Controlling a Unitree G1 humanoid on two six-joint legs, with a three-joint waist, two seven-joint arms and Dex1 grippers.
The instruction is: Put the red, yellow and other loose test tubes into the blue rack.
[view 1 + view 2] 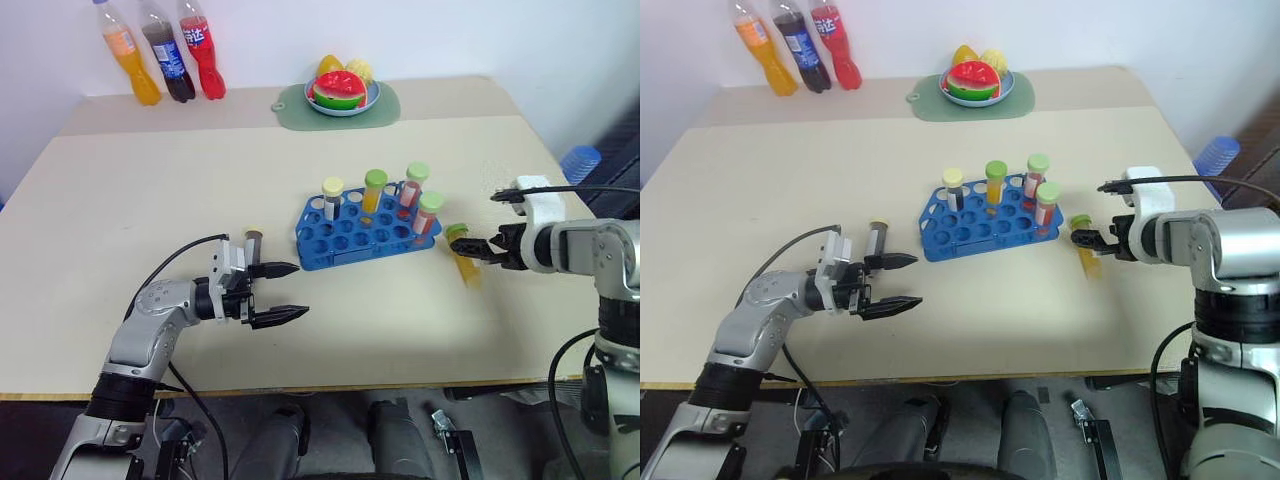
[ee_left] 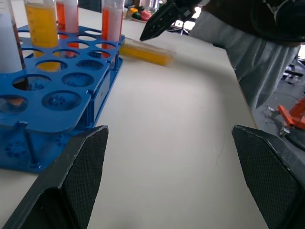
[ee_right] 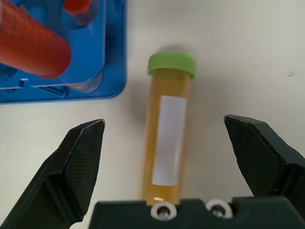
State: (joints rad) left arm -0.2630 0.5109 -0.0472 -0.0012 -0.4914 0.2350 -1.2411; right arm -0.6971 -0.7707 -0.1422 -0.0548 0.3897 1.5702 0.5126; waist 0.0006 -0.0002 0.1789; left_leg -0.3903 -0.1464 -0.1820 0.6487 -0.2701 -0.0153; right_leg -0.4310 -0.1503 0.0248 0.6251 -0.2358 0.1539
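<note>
A yellow tube (image 3: 167, 133) with a green cap lies flat on the table (image 1: 200, 200), just right of the blue rack (image 1: 365, 232) and apart from it. Its cap end points toward the far side. It lies between the spread fingers of the right gripper (image 3: 169, 157), which hangs over it with its fingers wide open, touching nothing that can be seen.

The rack sits near the middle of the table, slightly turned. Four tubes stand upright in it: a greyish tube (image 1: 332, 198) with a cream cap at the left, a yellow-orange tube (image 1: 373, 192) with a green cap next to it, and two red tubes with green caps, one (image 1: 413, 187) at the far right corner and one (image 1: 428, 213) at the near right corner. The other holes are free.

The left gripper (image 1: 285, 292) is to the near left of the rack, well apart from it, pointing level toward the right. Its two black fingers are open and hold nothing. Just beyond its wrist a small dark-capped tube (image 1: 253, 243) shows, partly hidden by the gripper body.

At the far left edge of the table stand three soda bottles (image 1: 160, 50), with orange, dark and red drink. At the far middle a pale green mat (image 1: 385, 108) carries a plate of toy fruit (image 1: 342, 88).
</note>
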